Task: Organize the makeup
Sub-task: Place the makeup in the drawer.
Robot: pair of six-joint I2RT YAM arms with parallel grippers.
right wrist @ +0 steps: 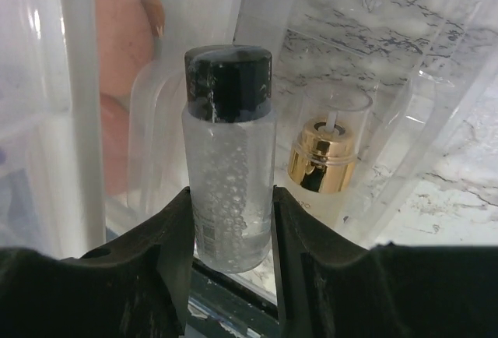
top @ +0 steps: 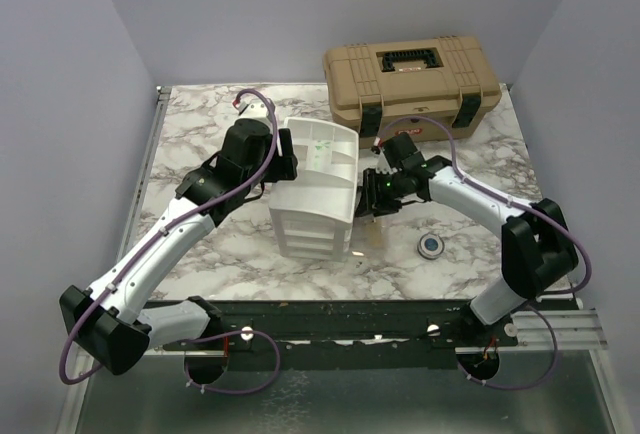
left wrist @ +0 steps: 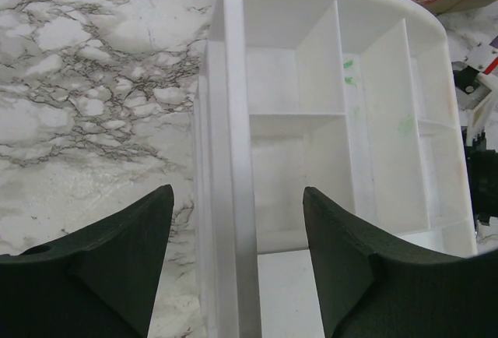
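Observation:
My right gripper [right wrist: 232, 198] is shut on a small clear bottle [right wrist: 229, 143] with a black cap, held upright against the right side of the white drawer unit [top: 315, 204]. Behind the bottle stands a gold-capped bottle [right wrist: 321, 165] under a clear cover. Pink rounded shapes [right wrist: 117, 42] show through the translucent drawer wall on the left. A round blue-centred compact [top: 431, 245] lies on the table to the right of the unit. My left gripper [left wrist: 237, 190] is open, its fingers astride the left rim [left wrist: 233, 81] of the unit's compartmented top tray, not touching it.
A tan toolbox [top: 410, 79] sits at the back right of the marble table [top: 200, 124]. The right arm [top: 480, 204] reaches in from the right, the left arm [top: 170, 234] from the left. Dividers [left wrist: 319, 65] split the top tray into several cells.

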